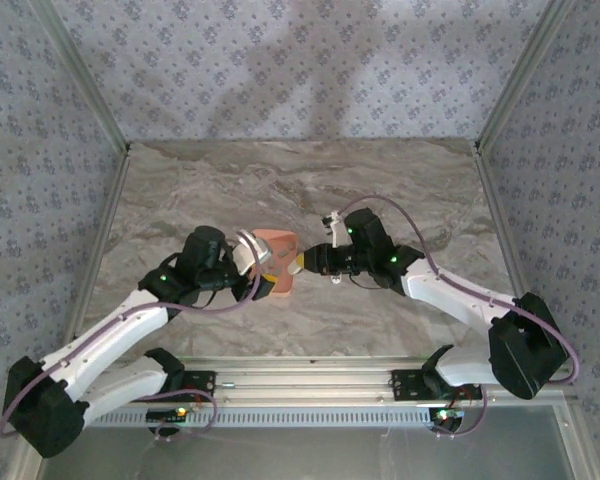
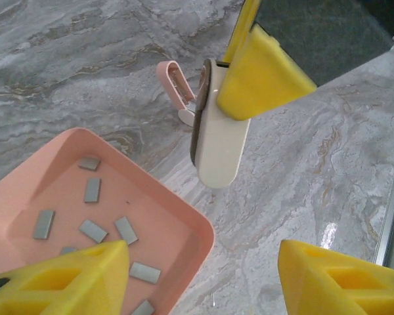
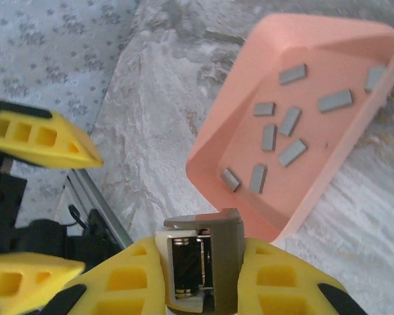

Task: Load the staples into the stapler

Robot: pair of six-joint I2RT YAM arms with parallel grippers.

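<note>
Grey marble table [image 1: 300, 190] between patterned walls. From above: pink tray [image 1: 277, 262] mid-table, left gripper [image 1: 248, 250] and right gripper [image 1: 305, 263] flanking it.

From left wrist: jaws spread wide, empty, above tray's corner. Staples [image 2: 92, 230] loose inside tray. Cream stapler [image 2: 220, 147] just beyond, pinched by right fingers [image 2: 262, 72].

From right wrist: clamped on stapler, tray just past it.

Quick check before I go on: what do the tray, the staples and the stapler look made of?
The tray looks like matte salmon-pink plastic: smooth moulded walls, rounded corners. The staples seem to be metal: dull grey flat strips. The stapler is probably plastic: smooth cream shell, brown side, faint sheen.
</note>
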